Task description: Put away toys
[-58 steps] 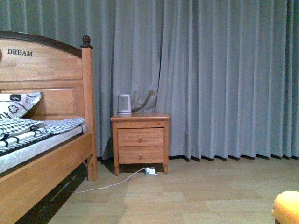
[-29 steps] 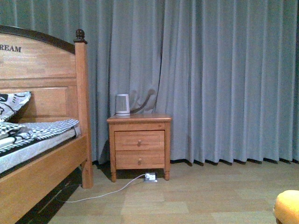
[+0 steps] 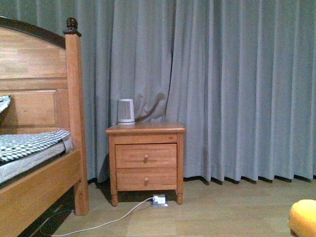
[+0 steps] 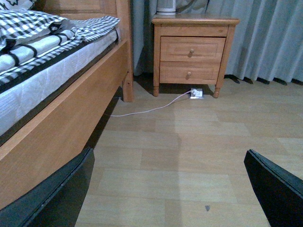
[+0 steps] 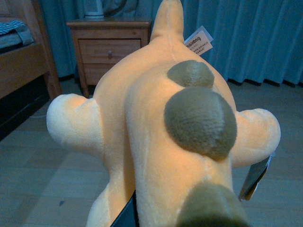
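right pincer [image 5: 128, 215]: clamped on orange plush toy [image 5: 142, 142], which fills the right wrist view and shows at lower right corner of front view. left pincer [image 4: 170, 189]: wide apart, empty. step: carrying. next: locate a drop spot, none visible; only bed [image 3: 34, 173] at left, nightstand [image 3: 145, 158] at centre.

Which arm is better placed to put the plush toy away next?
Right. The plush toy fills its wrist view, apparently in its grip; the left gripper is open and empty.
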{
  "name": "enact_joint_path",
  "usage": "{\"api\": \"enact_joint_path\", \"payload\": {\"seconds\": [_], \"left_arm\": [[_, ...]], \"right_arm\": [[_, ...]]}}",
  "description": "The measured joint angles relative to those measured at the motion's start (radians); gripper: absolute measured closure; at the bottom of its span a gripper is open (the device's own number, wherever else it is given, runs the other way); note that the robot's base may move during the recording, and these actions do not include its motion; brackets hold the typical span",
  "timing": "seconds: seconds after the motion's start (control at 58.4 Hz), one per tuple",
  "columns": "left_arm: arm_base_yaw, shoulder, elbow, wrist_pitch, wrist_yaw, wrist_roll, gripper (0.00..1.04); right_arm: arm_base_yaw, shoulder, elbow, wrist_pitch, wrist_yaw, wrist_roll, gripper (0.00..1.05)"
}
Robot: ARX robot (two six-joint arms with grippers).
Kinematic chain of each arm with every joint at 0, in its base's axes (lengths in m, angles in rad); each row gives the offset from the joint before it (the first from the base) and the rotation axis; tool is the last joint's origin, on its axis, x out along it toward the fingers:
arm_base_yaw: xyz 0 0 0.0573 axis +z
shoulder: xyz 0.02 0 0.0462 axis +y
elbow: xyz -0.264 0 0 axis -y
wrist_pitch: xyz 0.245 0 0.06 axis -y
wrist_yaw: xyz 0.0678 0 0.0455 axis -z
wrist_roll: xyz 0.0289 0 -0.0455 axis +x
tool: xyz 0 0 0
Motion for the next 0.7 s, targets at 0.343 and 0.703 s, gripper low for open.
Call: {"api": "enact_joint_path", "payload": {"seconds": [0.343, 0.703], "left_arm": [[0.0, 0.0, 0.0, 0.0, -0.001, 0.0, 0.06], [0.0, 0.0, 0.0, 0.0, -0.002, 0.0, 0.06]], "right_arm": [[0.0, 0.0, 0.0, 0.0, 0.0, 0.0, 0.96], [0.0, 0.0, 0.0, 0.0, 0.0, 0.0, 0.96]]}}
